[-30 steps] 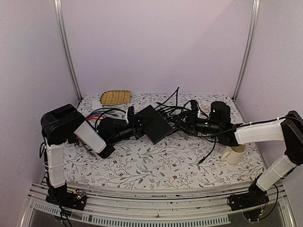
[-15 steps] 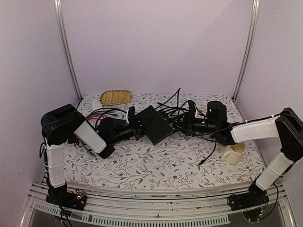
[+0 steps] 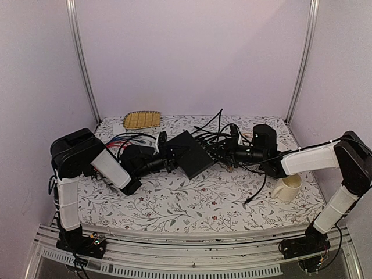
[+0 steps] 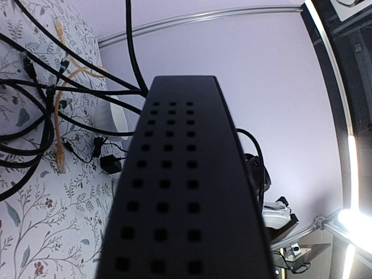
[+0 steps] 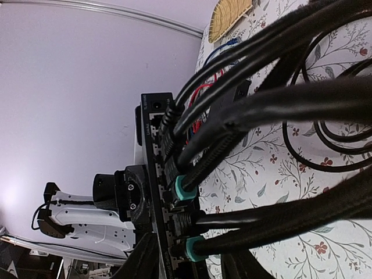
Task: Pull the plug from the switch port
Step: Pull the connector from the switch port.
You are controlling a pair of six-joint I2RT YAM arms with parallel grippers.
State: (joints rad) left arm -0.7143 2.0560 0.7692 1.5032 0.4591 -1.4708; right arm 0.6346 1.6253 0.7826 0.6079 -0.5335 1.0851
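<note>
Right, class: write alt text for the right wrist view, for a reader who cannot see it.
Close-up of a black switch seen edge-on, its port row running down the frame, with thick black braided cables plugged in, two on teal plugs. Floral tablecloth lies behind at right.

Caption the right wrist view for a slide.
Right wrist view: black cables crowd the port row of the switch, two plugs in teal boots, the left arm behind it.

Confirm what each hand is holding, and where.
Left hand grips the switch by the edge opposite its ports. Right hand sits at the plugged cables; a hold cannot be told.
</note>
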